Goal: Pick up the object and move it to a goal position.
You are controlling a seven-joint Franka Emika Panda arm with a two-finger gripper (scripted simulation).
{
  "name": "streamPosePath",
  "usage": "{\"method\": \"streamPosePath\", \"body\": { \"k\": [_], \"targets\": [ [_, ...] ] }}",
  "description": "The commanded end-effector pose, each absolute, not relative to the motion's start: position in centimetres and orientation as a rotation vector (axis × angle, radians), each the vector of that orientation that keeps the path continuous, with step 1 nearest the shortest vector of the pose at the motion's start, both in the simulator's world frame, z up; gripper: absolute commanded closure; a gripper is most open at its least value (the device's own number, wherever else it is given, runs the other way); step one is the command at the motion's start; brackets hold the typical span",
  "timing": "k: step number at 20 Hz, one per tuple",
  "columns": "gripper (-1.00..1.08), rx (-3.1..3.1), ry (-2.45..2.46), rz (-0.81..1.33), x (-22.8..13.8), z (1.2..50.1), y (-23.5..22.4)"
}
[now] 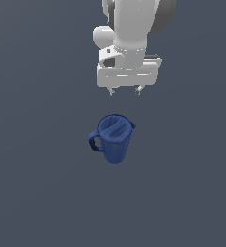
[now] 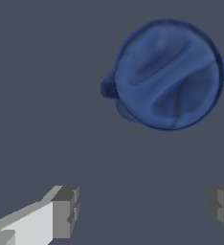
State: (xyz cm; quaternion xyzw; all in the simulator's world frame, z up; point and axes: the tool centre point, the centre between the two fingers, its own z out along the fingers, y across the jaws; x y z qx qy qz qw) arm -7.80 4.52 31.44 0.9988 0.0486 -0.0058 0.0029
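Looming at the top of the exterior view, my white arm (image 1: 134,29) hangs over the scene, and at its lower end sits my gripper (image 1: 125,91), pointing straight down. Only the short dark tips of my fingers (image 1: 112,91) poke out below the white hand body. They stand apart with nothing between them. Below them in this view, and clear of them, the dark blue pitcher (image 1: 113,137) stands upright on the plain grey floor (image 1: 37,193). Its loop handle (image 1: 94,141) sticks out toward the exterior view's left, and its small spout (image 1: 132,126) juts toward the exterior view's right. Its body narrows toward the base. I am not touching it anywhere.

From my wrist view I look down on the pitcher (image 2: 169,74) from above, so I see its round rim and the blue lid closing it. One small bump shows on one side of the rim and another at the opposite side, near the picture's edge; I cannot tell which is handle and which is spout here. My two fingers (image 2: 61,215) appear at the near edge, spread wide, with only bare grey floor (image 2: 47,95) between them. My gripper (image 2: 142,210) is released and empty, and the pitcher lies off to one side of the gap, not inside it.
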Motion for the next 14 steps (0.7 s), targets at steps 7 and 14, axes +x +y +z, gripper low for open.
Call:
{"method": "streamPosePath", "body": {
  "k": [7, 14],
  "targets": [
    [-0.2, 3.136, 0.171, -0.019, -7.9, 31.7, 5.8],
    [-0.2, 3.128, 0.219, 0.025, -7.7, 33.5, 6.2]
  ]
}}
